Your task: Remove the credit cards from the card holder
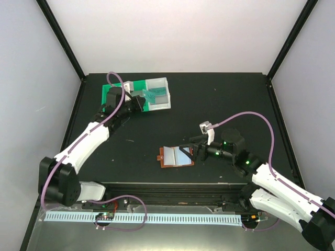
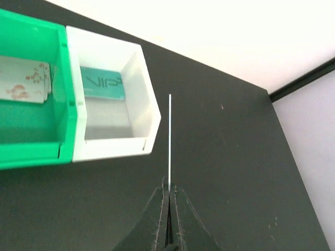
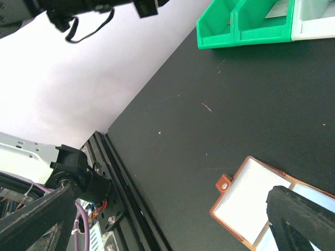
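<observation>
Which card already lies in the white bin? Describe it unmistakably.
At the far left of the black table a green bin and a white bin stand side by side. Flat on the white bin's floor lies a teal card lettered VIP. The green bin's pale card has reddish marks, and the third card, pinched in the left gripper, is teal too.

card holder [image 3: 241, 201] lies open on the dark table [image 3: 209, 104]; green and white bins [image 3: 243, 23] stand side by side
</observation>
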Controlling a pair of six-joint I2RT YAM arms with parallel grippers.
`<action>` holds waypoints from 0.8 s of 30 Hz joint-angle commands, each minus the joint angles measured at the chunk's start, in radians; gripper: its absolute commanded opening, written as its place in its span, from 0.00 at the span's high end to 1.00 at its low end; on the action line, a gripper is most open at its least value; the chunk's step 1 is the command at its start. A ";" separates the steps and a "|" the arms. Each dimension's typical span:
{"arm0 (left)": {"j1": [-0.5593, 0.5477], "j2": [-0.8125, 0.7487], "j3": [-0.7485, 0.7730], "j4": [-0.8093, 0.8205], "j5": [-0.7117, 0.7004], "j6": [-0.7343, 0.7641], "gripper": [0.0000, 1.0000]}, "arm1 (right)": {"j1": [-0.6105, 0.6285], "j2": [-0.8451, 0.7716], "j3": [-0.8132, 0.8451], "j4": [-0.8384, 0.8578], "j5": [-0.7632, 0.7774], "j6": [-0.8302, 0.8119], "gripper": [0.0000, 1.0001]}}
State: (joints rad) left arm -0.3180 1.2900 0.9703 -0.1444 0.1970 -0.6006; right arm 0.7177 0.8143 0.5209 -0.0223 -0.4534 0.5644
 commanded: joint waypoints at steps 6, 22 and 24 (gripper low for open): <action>0.022 0.256 0.203 0.074 -0.038 -0.003 0.98 | 0.000 -0.009 0.023 0.001 0.019 -0.008 0.00; 0.026 0.612 0.476 0.043 -0.122 -0.117 0.98 | -0.001 0.016 0.041 -0.022 0.018 -0.033 0.00; 0.027 0.645 0.511 0.032 -0.132 -0.129 0.98 | 0.000 0.014 0.039 -0.028 0.023 -0.033 0.00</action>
State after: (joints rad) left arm -0.3000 1.8851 1.3888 -0.1043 0.1135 -0.6876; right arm 0.7177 0.8368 0.5320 -0.0456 -0.4473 0.5491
